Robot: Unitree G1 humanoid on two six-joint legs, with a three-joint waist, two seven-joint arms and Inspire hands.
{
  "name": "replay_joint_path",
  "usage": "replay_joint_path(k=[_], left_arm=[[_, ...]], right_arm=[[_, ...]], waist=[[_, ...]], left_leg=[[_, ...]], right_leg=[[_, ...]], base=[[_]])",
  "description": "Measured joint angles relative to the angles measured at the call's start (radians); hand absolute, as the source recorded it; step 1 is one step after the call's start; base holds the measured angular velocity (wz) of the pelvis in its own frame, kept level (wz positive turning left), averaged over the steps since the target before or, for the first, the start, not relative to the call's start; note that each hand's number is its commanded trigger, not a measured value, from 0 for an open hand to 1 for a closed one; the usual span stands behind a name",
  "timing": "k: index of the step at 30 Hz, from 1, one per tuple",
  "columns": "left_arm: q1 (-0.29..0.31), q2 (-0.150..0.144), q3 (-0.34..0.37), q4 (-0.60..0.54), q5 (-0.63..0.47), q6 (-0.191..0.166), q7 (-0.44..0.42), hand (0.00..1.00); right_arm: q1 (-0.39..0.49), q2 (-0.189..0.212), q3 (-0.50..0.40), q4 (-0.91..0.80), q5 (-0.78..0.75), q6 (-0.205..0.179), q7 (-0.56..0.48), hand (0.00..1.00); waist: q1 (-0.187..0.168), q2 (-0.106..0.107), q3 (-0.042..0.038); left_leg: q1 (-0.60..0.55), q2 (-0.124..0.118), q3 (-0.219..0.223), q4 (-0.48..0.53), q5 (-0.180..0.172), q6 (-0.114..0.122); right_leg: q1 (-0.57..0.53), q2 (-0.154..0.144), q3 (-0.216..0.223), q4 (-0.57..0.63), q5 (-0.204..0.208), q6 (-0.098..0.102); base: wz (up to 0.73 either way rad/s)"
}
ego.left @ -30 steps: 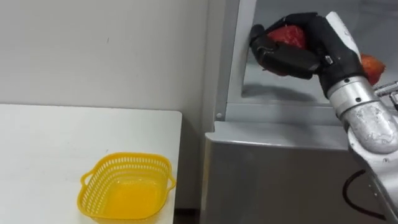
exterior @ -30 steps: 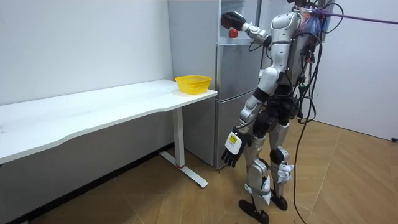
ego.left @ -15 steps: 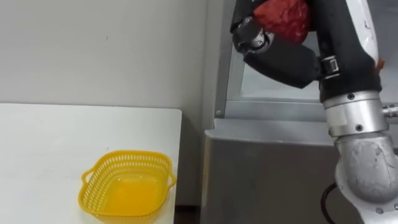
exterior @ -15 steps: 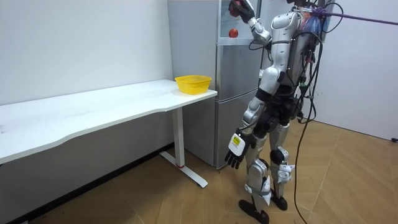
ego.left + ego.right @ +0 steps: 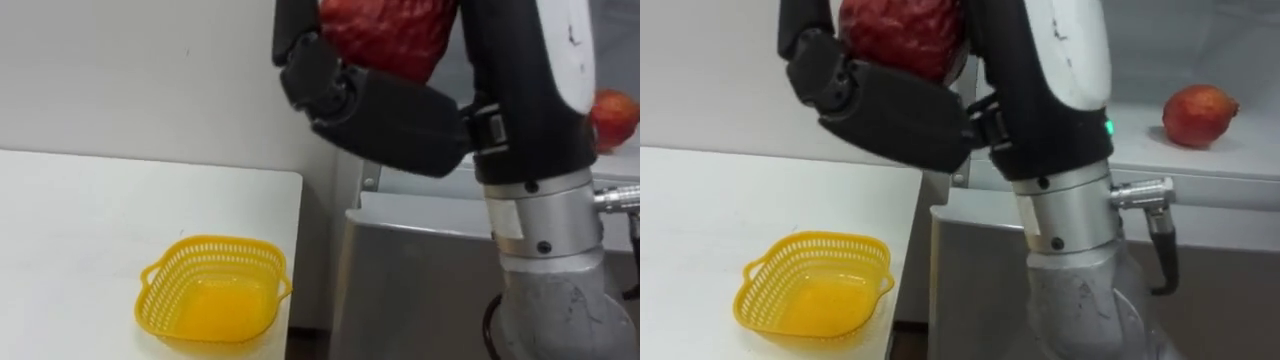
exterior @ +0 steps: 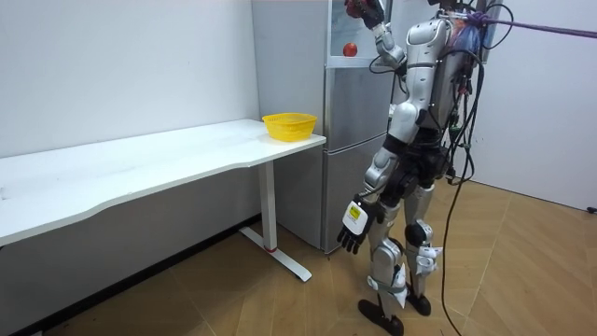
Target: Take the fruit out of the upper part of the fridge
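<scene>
At the fridge (image 5: 430, 270), with its upper compartment open, the robot stands upright in the room view with its right arm raised high. The retrieval step looks close to done. The right hand (image 5: 395, 100) is up near the head, its fingers and thumb curled firmly round a red fruit (image 5: 385, 30) that it grips from below and the side. The fruit appears to be out in front of the compartment rather than on its shelf. A second red fruit (image 5: 1198, 115) rests on the bare shelf, well apart from the hand and untouched.

The left hand (image 6: 353, 224) hangs low beside the thigh with its fingers relaxed and holds nothing.

A yellow basket (image 5: 213, 300) stands empty on the white table (image 5: 80, 230), close to the table's edge that faces the fridge and near its front corner on that side. It looks like the likely place to put the fruit.

The next move probably calls for bringing the arm down and to the robot's left, across the gap between fridge and table. The grip should stay closed until the fruit is over the basket's rim. The round fruit could slip if the fingers ease early.
</scene>
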Motion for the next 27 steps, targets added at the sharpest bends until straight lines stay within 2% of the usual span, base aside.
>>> replay_joint_path(k=[5,8,14,18,20,23,27], left_arm=[[-0.031,0.01,-0.022,0.019,0.007,0.0,-0.016,0.0],[-0.038,0.014,-0.038,0.02,0.015,0.0,-0.015,0.0],[-0.028,0.012,-0.037,0.038,0.035,0.008,-0.019,0.0],[-0.018,0.011,-0.039,0.035,0.035,0.011,-0.018,0.0],[-0.021,0.013,-0.038,0.036,0.044,0.011,-0.02,0.0],[-0.02,0.014,-0.038,0.035,0.067,0.012,-0.022,0.0],[-0.015,0.015,-0.035,0.034,0.071,0.014,-0.04,0.0]], right_arm=[[-0.001,0.0,0.083,0.02,-0.045,-0.003,0.003,1.0],[-0.001,-0.001,0.144,0.102,-0.051,-0.012,0.006,1.0],[-0.001,0.001,0.152,0.182,-0.092,-0.001,0.038,1.0],[-0.001,0.003,0.178,0.295,-0.138,0.003,0.042,1.0],[-0.001,0.0,0.192,0.353,-0.157,0.007,0.047,1.0],[-0.001,-0.001,0.195,0.402,-0.179,0.015,0.051,1.0],[-0.001,-0.003,0.2,0.438,-0.184,0.032,0.06,1.0]], waist=[[0.028,-0.015,0.0045],[0.06,-0.024,0.0081],[0.086,-0.042,0.0069],[0.116,-0.051,0.0114],[0.129,-0.058,0.0143],[0.136,-0.066,0.0103],[0.16,-0.077,0.0106]], left_leg=[[-0.017,-0.005,-0.03,0.01,0.0,0.001],[-0.019,-0.009,-0.045,0.013,0.001,0.002],[-0.02,-0.016,-0.069,0.013,0.002,0.004],[-0.018,-0.016,-0.072,0.014,0.002,0.004],[-0.035,-0.02,-0.085,0.018,0.003,0.003],[-0.049,-0.028,-0.1,0.02,0.004,0.002],[-0.059,-0.033,-0.115,0.029,0.007,0.002]], right_leg=[[0.001,-0.004,-0.037,0.001,0.0,0.001],[0.009,-0.008,-0.065,0.0,-0.001,0.002],[0.017,-0.012,-0.083,0.0,-0.002,0.004],[0.021,-0.012,-0.081,0.0,-0.003,0.005],[0.012,-0.012,-0.096,-0.001,-0.005,0.008],[0.006,-0.014,-0.112,-0.001,-0.007,0.011],[0.001,-0.013,-0.114,-0.001,-0.008,0.012]], base=[[0.19],[0.16],[0.13],[0.04],[0.1],[0.21],[0.14]])
